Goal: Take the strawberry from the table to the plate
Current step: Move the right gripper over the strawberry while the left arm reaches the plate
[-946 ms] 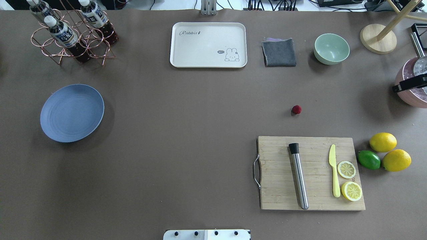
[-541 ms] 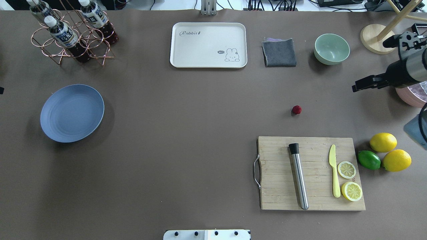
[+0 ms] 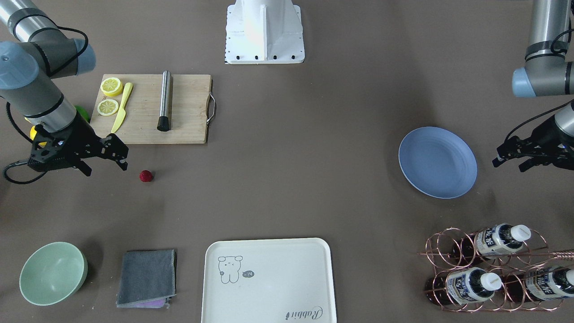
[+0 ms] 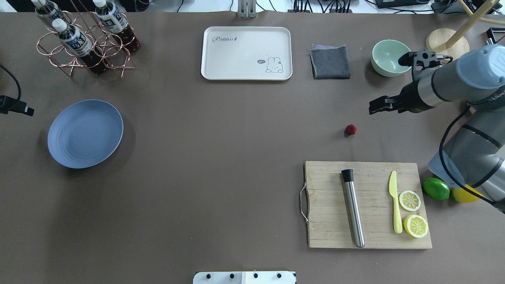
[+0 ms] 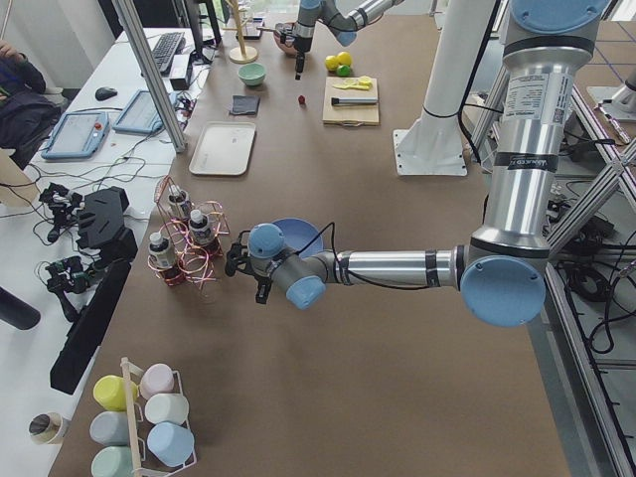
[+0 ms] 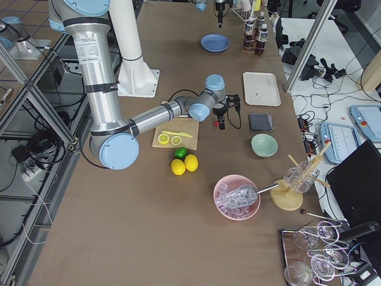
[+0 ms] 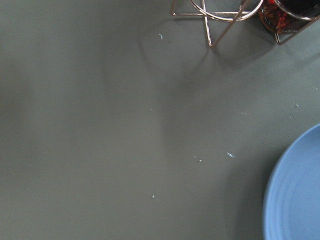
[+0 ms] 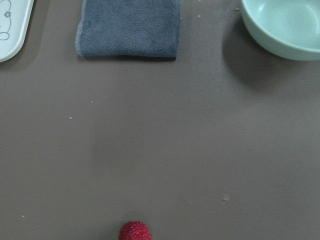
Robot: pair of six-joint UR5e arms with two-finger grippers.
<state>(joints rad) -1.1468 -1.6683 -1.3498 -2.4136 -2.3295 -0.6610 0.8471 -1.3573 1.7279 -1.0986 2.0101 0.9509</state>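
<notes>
The strawberry (image 4: 350, 129) (image 3: 145, 176) lies alone on the grey-brown table (image 4: 221, 157), just beyond the cutting board. It also shows at the bottom edge of the right wrist view (image 8: 135, 231). My right gripper (image 3: 105, 167) (image 4: 374, 107) hovers a short way to the strawberry's right, open and holding nothing. The blue plate (image 4: 85, 134) (image 3: 437, 161) rests far off on the table's left side, with nothing on it. My left gripper (image 3: 509, 165) hangs open just outside the plate's left rim, whose edge (image 7: 295, 195) fills the left wrist view's lower right corner.
A wooden cutting board (image 4: 327, 197) holds a steel muddler (image 4: 352, 207), a yellow knife (image 4: 394, 201) and two lemon halves. A lime (image 4: 436, 188) sits to its right. Along the far edge stand a mint bowl (image 4: 391, 57), a grey cloth (image 4: 330, 62), a cream tray (image 4: 246, 53) and a bottle rack (image 4: 85, 39).
My right arm has swung in from the right edge toward the strawberry. My left gripper has come into view at the left edge beside the plate. The strawberry has not moved.
</notes>
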